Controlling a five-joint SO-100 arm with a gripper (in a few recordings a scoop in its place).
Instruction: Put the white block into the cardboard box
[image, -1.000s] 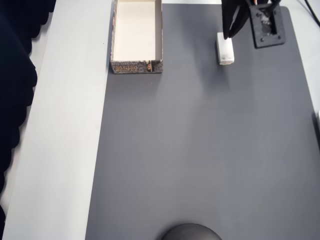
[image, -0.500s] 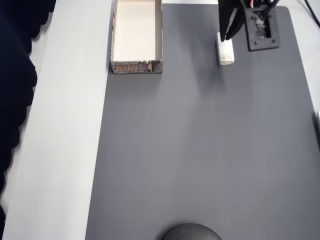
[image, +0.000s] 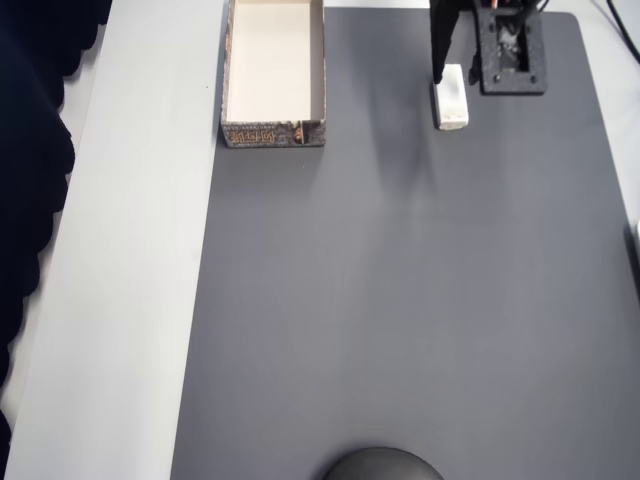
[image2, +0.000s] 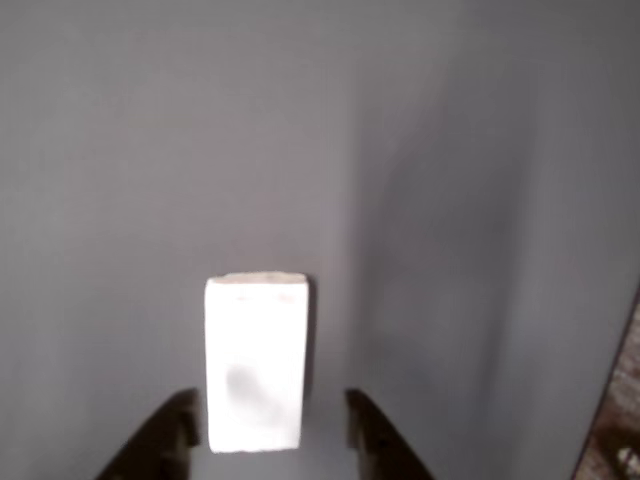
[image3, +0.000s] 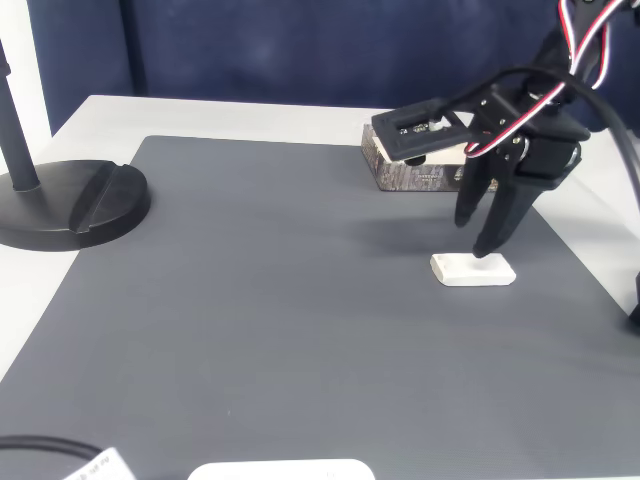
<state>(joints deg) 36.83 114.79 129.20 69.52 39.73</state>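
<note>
While the white block (image: 452, 98) lies flat on the dark grey mat (image: 400, 300), the gripper (image: 452, 72) hangs directly over its far end, near the mat's top edge in the overhead view. Seen from the wrist camera, the two black fingertips (image2: 170, 440) stand one on each side of the block (image2: 255, 362), with the block's near end between them. The left tip sits close against the block's edge and the right tip stands a little apart, so the jaws are parted slightly wider than the block and have hold of nothing; whether the left tip actually touches the block is hard to say at that angle. From the fixed camera the fingers (image3: 497, 222) point steeply down, and their tips come to just above the block (image3: 473, 270), which rests on the mat (image3: 280, 300).

To the left of the block in the overhead view, well apart from it, the cardboard box (image: 274, 132) sits at the mat's top left corner, its cream inside bare and its patterned front wall facing down the picture. From the fixed camera the box (image3: 410, 175) shows behind the block, partly covered by the arm. A black round stand base (image3: 70, 205) rests far from the block at the mat's left edge.
</note>
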